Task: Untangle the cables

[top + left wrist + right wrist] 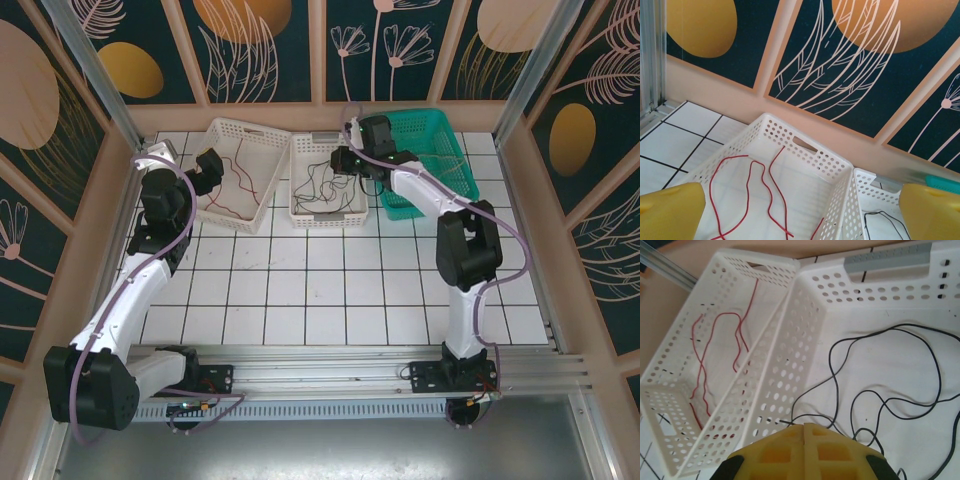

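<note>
Handling: red cables (748, 185) and black cables (832, 357) look thread-thin, very light and limp. They'll drape and drag their own loops along, and they won't hold shape once released. I judge the thin round jacket likely to slip out of a loose pinch. It's not fragile, but a hard tug on a crossing would tighten it.

Where:
- Reds lie loosely curled on the floor of the left white basket (245, 122), upper left of the top view.
- Blacks lie in overlapping loops in the middle white basket (325, 212), just beside it.
- The teal basket (440, 130) is upper right. I can see thin pale strands in it.
- All three sit at the far end of the tiled bench (330, 290).

Grab point: take a free end or an outer loop clear of the crossings, pinch square across the strand, then lift slowly so the loops fall away. The blacks cross several times near the bottom of the right wrist frame, so avoid gripping there.

Tools:
- left tool (800, 210): fingers wide apart, holding nothing, above the left edge of the red basket.
- right tool (804, 432): fingers pressed together, low over the black basket. A black strand runs right at the tips, but I can't tell whether it's pinched.

Writing: nothing legible. There are no brands or labels on the baskets or wires. The wall panels carry plant and circle artwork only, and the grey strip on the middle basket's rim is blank.
</note>
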You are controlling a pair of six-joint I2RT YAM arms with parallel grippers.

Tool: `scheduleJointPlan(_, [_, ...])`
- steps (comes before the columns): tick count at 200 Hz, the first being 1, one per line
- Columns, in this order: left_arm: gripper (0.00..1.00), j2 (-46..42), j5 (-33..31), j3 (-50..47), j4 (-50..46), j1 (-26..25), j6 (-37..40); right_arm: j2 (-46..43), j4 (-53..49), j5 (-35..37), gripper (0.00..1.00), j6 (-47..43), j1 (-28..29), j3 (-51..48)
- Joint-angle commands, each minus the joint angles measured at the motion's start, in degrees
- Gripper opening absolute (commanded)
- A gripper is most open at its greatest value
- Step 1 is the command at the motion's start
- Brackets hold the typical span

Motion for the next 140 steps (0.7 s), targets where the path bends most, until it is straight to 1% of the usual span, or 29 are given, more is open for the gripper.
scheduleJointPlan(1, [0.99, 0.0, -0.3, -0.4, 2.3, -0.1, -0.8, 1.7, -1.3, 2.1, 0.00, -1.6, 0.5, 1.0])
scheduleJointPlan(64, [0.99, 0.1, -0.4, -0.4, 2.2, 0.0, -0.7, 3.7, -1.5, 3.0, 0.00, -2.3, 0.7, 0.6])
scheduleJointPlan(104, [0.99, 0.2, -0.7, -0.4, 2.2, -0.2, -0.5, 6.7, -3.4, 3.7, 0.00, -2.8, 0.7, 2.2])
scheduleJointPlan(140, [0.99, 0.3, -0.7, -0.4, 2.2, -0.1, -0.4, 7.2, -3.8, 4.3, 0.00, -2.8, 0.7, 2.4])
